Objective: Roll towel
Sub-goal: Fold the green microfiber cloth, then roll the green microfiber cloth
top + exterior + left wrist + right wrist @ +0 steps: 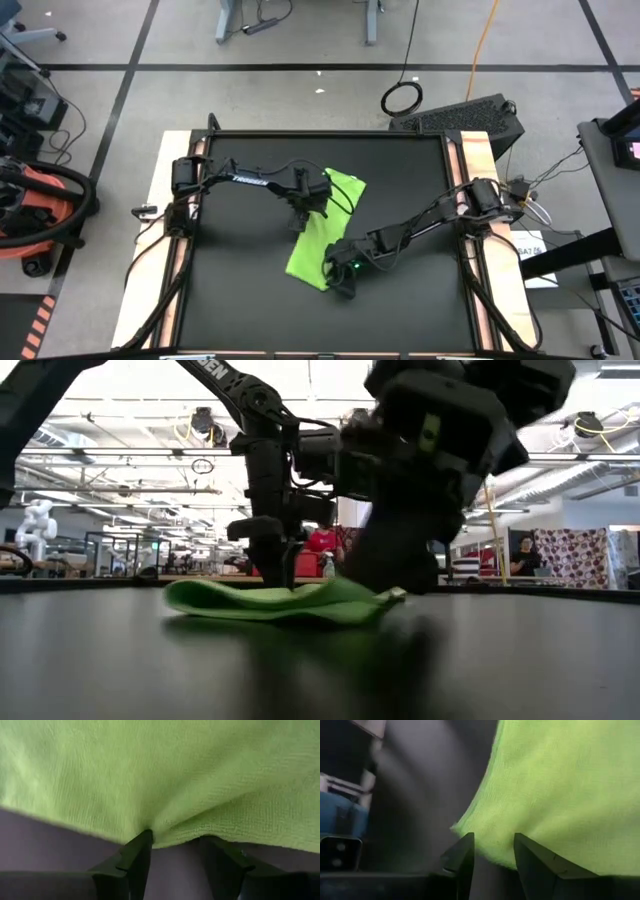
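Towel [322, 235] lies lengthwise between both grippers (near-right end under the right gripper [341, 281], left gripper [304, 222] mid-edge), each with fingers parted, at its edge.

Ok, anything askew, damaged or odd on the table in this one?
Only the towel: it lies diagonally on the table, folded rather than rolled, with a rumpled near end. The left tool and right tool sit at its edges. No damage or spills are visible.
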Tool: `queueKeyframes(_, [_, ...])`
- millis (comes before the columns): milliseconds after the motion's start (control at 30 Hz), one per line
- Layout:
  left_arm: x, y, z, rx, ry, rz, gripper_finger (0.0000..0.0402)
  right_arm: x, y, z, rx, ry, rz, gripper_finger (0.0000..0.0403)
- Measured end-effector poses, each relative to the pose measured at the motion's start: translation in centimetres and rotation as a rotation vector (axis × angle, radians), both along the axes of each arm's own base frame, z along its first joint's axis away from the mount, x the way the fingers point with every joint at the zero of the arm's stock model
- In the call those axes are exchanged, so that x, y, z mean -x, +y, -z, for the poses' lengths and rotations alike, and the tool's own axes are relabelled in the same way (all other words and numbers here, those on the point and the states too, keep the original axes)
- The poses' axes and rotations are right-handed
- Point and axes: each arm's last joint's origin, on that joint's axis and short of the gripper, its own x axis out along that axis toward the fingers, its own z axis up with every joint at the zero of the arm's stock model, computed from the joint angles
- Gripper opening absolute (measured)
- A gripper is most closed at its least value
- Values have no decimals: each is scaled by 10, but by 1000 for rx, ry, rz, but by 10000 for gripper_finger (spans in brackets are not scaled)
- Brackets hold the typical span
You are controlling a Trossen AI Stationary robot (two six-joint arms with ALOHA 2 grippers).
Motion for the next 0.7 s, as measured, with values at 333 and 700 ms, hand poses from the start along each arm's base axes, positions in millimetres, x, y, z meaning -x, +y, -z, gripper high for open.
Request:
queueKeyframes(333, [26, -16, -24, 53, 120, -53, 170, 26, -9, -37, 197, 144, -69, 130])
queueKeyframes(700, [24, -80, -15, 198, -14, 165, 170, 27, -14, -48, 371, 56, -85, 130])
